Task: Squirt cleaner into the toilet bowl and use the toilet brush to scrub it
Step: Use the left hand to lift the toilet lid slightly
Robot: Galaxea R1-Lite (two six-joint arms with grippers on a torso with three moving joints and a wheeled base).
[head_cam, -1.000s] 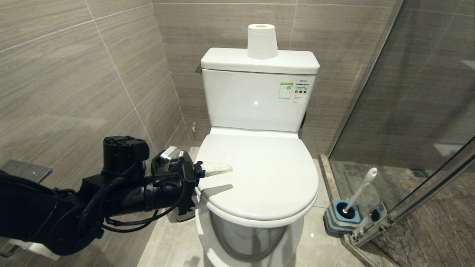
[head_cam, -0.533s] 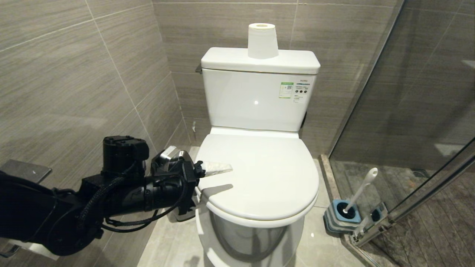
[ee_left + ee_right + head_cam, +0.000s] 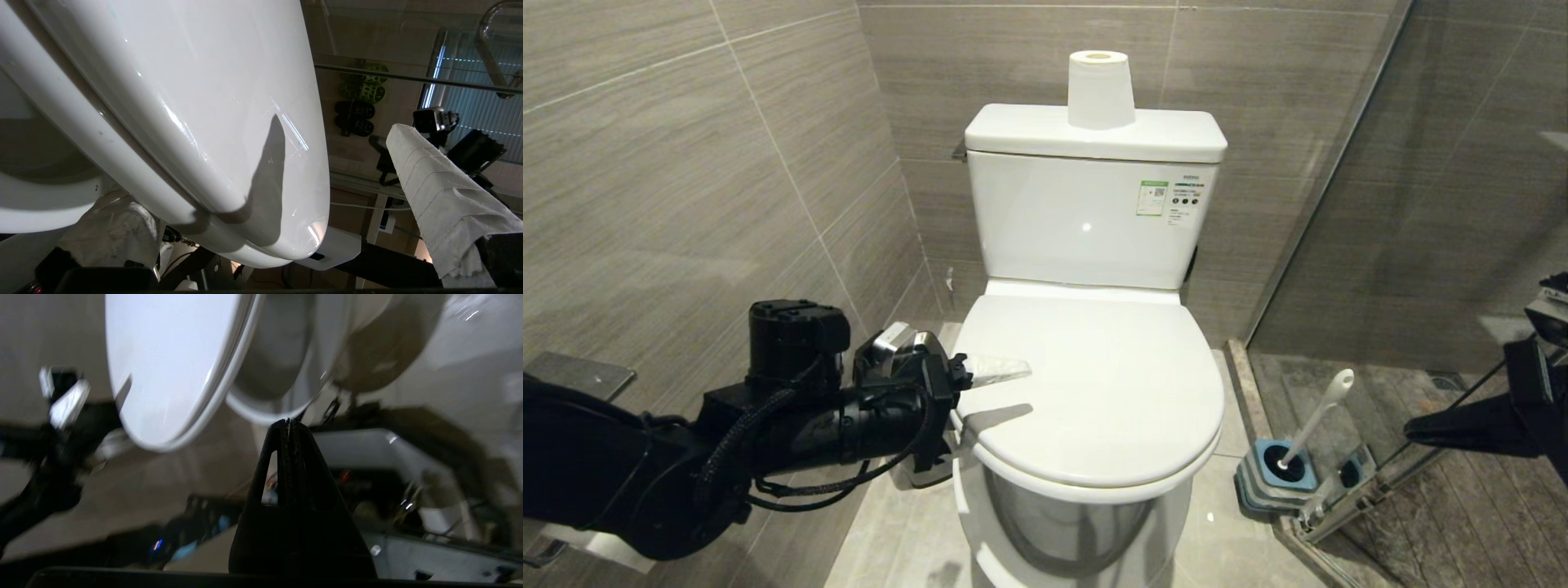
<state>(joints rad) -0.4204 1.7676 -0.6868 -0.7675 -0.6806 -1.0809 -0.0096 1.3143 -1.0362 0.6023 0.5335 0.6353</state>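
Note:
The toilet bowl [image 3: 1078, 523] stands with its white lid [image 3: 1094, 384] down, so the basin is hidden. No cleaner shows. My left gripper [image 3: 984, 404] is open and straddles the lid's left edge: one cloth-wrapped finger [image 3: 441, 196] is above the lid [image 3: 204, 102], the other [image 3: 118, 228] is below the rim. The toilet brush [image 3: 1319, 412] leans in its blue holder [image 3: 1278, 474] on the floor to the toilet's right. My right gripper [image 3: 1417, 428] is shut and empty at the right edge, just beyond the brush handle. In the right wrist view its closed tips [image 3: 289, 424] point toward the toilet.
A toilet paper roll [image 3: 1100, 90] stands on the tank [image 3: 1086, 212]. A glass shower partition [image 3: 1421, 245] with a metal floor rail runs close behind the brush holder. The tiled wall [image 3: 686, 180] is close on the left, and a steel bin [image 3: 897, 339] sits behind my left gripper.
My right arm has swung into the head view from the right edge, near the brush. The left arm, lid and brush have not moved.

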